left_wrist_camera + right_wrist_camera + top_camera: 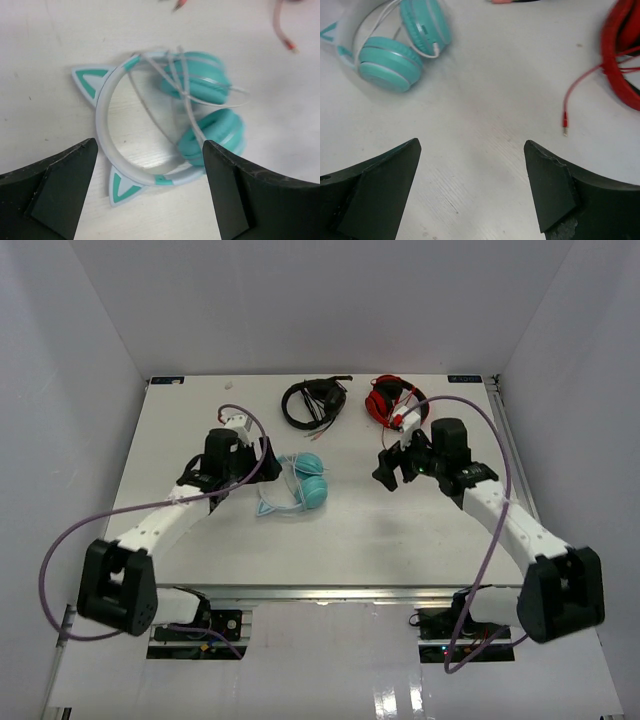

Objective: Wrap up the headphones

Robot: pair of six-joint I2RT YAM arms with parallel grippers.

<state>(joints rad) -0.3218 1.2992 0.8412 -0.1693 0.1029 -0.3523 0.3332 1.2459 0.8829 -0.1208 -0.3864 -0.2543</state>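
The teal headphones [300,483] lie flat on the table near its middle, cat ears pointing to the near left. Their thin white cable [186,85] is looped around the two ear cups. My left gripper [268,462] hovers at their left side, open; in the left wrist view [150,145] its jaws stand wide over the headband with nothing between them. My right gripper [392,468] is open over bare table to the right of the headphones [402,47], holding nothing [472,145].
Black headphones [314,401] and red headphones [393,400] lie at the far edge of the table. A loose red cable end [565,120] trails from the red headphones toward my right gripper. White walls close in the table on three sides.
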